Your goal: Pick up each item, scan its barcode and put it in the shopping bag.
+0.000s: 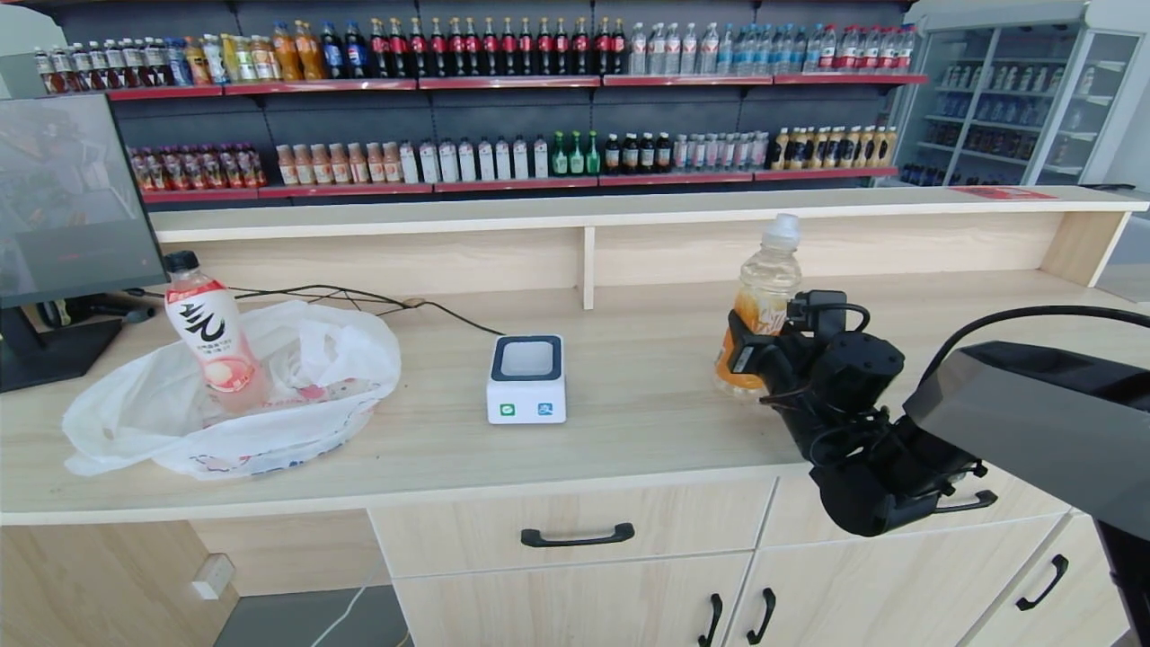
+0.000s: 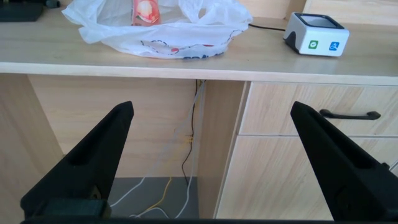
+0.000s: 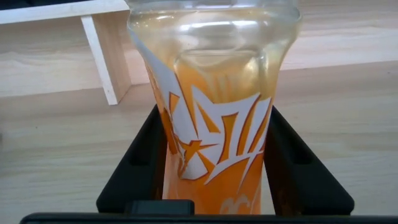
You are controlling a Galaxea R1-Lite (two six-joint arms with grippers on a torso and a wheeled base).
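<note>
An orange drink bottle [image 1: 764, 288] [image 3: 211, 93] with a white cap stands upright on the right of the wooden counter [image 1: 647, 404]. My right gripper [image 1: 750, 346] [image 3: 214, 162] is shut on its lower half, one finger on each side. A pink drink bottle [image 1: 211, 337] [image 2: 144, 11] stands in the white shopping bag [image 1: 296, 395] [image 2: 180, 37] at the left. The white barcode scanner [image 1: 526, 377] [image 2: 314, 34] sits mid-counter between the bag and the orange bottle. My left gripper [image 2: 211, 109] hangs open and empty a little above counter height, in front of the cabinet.
A monitor [image 1: 63, 198] stands at the far left behind the bag. A black cable [image 1: 359, 296] runs along the back of the counter. A raised ledge with a divider [image 1: 588, 256] closes the far side. Drawers with black handles [image 1: 577, 537] are below.
</note>
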